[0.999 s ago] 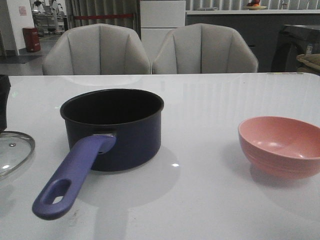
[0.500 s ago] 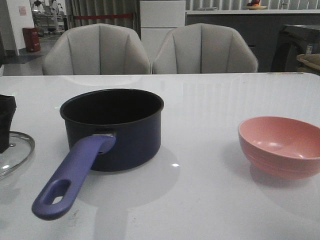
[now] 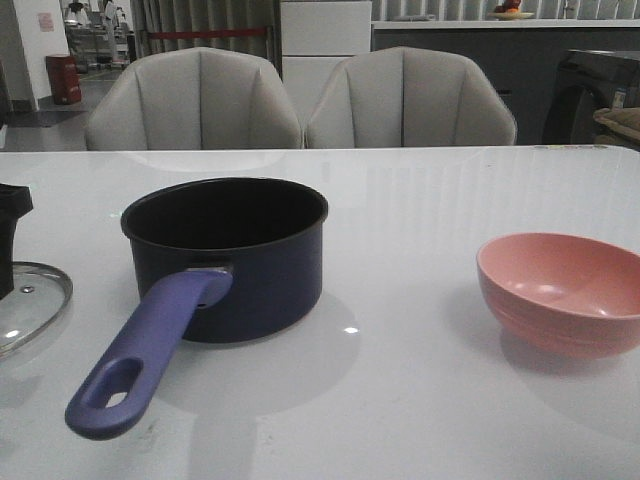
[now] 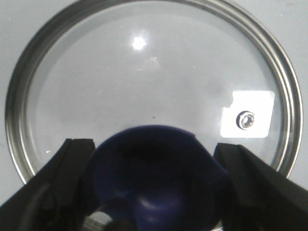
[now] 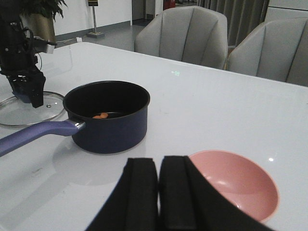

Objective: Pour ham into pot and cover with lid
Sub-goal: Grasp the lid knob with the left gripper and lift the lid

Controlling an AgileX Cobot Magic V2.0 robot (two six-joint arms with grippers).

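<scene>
Left gripper (image 4: pixel 154 159) spread wide around lid (image 4: pixel 144 72) knob, fingertips in view; right gripper (image 5: pixel 158 168) pressed closed

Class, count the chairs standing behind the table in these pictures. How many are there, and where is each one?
2. One chair stands behind the table on the left, beyond the pot; the other chair is beside it, nearer the centre. More may lie outside the views.

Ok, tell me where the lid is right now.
The lid lies flat on the table at the front view's far left edge, just left of the pot, with the left pincer straddling its knob.
</scene>
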